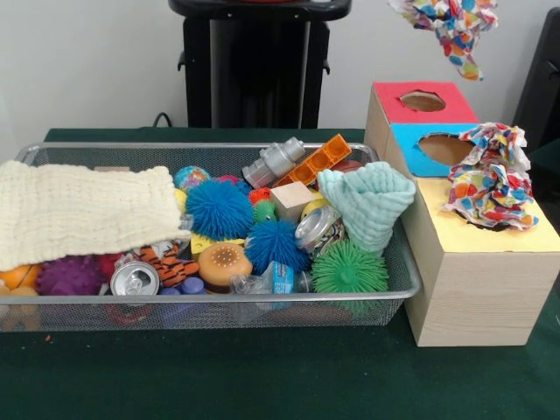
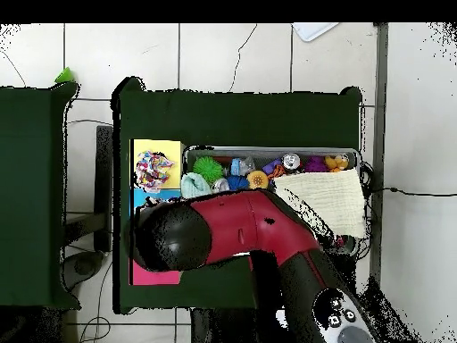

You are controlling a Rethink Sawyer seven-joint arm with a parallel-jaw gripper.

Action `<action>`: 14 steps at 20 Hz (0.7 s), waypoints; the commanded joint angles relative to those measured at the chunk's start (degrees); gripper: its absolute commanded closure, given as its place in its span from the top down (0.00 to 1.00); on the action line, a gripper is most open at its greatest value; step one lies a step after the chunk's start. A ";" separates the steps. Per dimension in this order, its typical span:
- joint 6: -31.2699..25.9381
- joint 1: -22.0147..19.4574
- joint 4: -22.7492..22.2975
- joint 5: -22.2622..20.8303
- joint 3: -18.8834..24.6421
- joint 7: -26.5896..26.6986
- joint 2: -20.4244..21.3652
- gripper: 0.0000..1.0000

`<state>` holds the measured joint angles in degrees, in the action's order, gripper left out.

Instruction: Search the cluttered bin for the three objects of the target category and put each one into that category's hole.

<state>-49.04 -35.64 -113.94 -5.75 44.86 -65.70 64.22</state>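
Two colourful cloths show in the front view: one cloth (image 1: 493,179) sits bunched on the yellow hole of the box (image 1: 477,289), only partly in, and a second cloth (image 1: 451,24) hangs at the top edge, over the box. We judge the gripper carries it, with its jaws closed on the cloth. In the bin (image 1: 219,308) a cream cloth (image 1: 83,210) and a mint cloth (image 1: 367,203) remain, so we think the task is about halfway. We can read no writing on the can (image 1: 134,278) or the bottle (image 1: 276,280).

From overhead, the arm (image 2: 234,234) covers the box's middle, and the patterned cloth lies on the yellow end.
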 commanded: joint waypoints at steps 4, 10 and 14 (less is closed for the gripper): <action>-1.86 4.64 3.43 -1.76 -2.89 -7.55 -1.94 0.00; -0.20 8.80 4.76 -3.43 -6.13 -11.05 -2.55 0.00; 0.36 10.31 5.02 -3.30 -7.29 -10.34 -2.59 0.00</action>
<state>-49.04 -26.72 -111.05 -6.19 42.17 -65.70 64.30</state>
